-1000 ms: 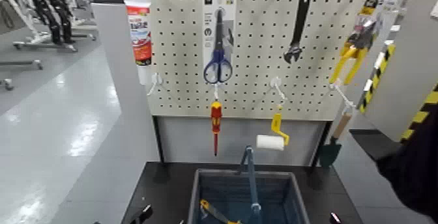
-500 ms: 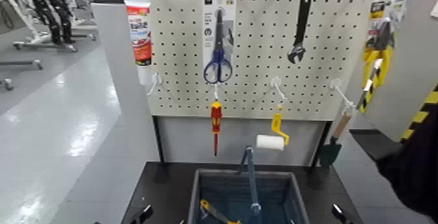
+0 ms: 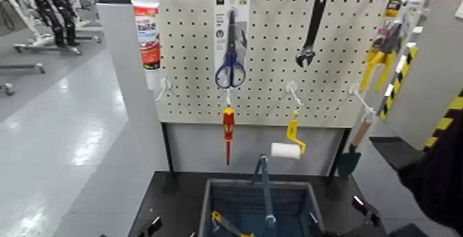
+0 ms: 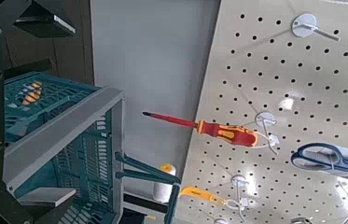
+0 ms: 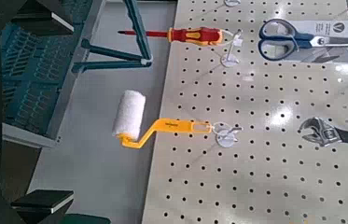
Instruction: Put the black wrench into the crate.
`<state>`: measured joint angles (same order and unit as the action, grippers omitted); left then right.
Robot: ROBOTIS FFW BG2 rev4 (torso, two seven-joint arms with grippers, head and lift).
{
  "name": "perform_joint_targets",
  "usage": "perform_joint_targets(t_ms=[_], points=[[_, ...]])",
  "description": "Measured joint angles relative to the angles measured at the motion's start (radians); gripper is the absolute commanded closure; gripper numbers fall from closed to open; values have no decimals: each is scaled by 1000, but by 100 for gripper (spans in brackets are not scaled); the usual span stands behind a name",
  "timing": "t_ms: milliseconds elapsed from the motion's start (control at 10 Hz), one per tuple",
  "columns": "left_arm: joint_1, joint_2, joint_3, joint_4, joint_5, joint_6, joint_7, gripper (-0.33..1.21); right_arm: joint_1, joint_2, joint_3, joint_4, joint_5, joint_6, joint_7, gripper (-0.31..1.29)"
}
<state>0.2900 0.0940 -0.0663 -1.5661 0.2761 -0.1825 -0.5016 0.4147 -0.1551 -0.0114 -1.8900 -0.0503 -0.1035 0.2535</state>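
Starting at our right gripper, low and right of centre in the head view, we see its fingers apart and empty. The black wrench hangs at upper right; we judge it stiff, fairly heavy and smooth enough to twist, so we'd pinch mid-handle. The crate sits bottom centre; our left gripper idles lower left.
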Motion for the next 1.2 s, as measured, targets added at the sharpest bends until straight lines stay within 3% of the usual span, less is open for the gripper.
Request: perform_joint_targets(t_ms=[700,1200], points=[[-5,0,-6,3,3,0,-3,10,-162,24,-38,-64,-50,89,54,7],[-15,6,-16,8,9,1,-5,10,-363,-11,-59,-93,-72,229,134,9]])
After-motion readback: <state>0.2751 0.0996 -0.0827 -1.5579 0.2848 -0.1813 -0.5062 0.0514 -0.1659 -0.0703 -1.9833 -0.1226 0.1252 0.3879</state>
